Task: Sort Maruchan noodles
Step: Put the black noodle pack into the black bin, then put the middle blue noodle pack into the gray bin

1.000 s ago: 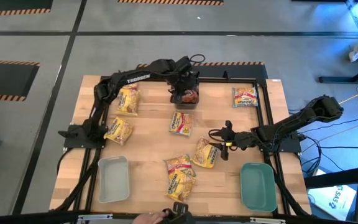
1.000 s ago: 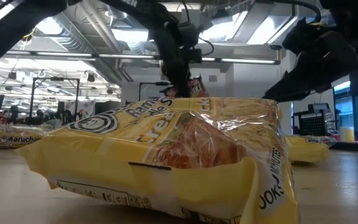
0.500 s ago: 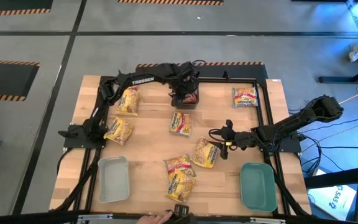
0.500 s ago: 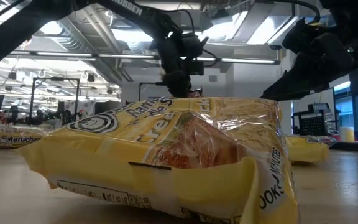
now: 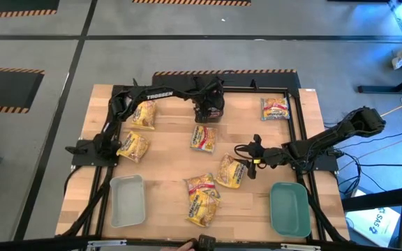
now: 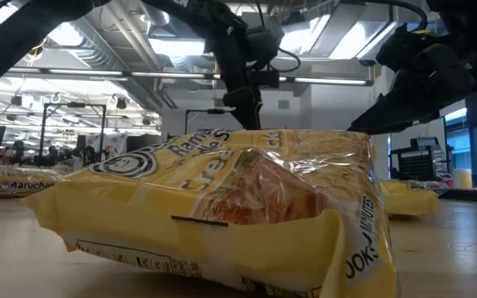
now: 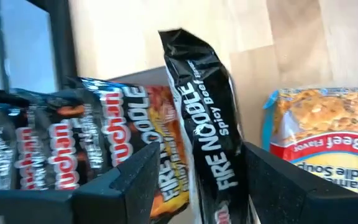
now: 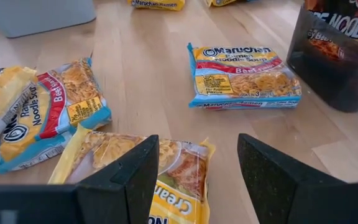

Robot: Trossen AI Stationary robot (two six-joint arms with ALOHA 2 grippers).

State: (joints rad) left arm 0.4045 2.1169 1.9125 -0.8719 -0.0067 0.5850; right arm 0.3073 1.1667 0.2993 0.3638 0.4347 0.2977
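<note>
Letting go of a dark crinkly Fire Noodle packet [image 7: 202, 118] upright between its fingers, the left gripper [image 5: 209, 109] hangs over the dark rectangular bin [image 8: 337, 65] at the table's far edge, likely filing it beside the other dark packets [image 7: 61, 149] there. Right gripper [image 5: 251, 156], jaws spread and holding nothing, hovers by a yellow creamy-chicken packet [image 5: 229, 171] mid-table, probably its next pick. More yellow packets lie loose around.
</note>
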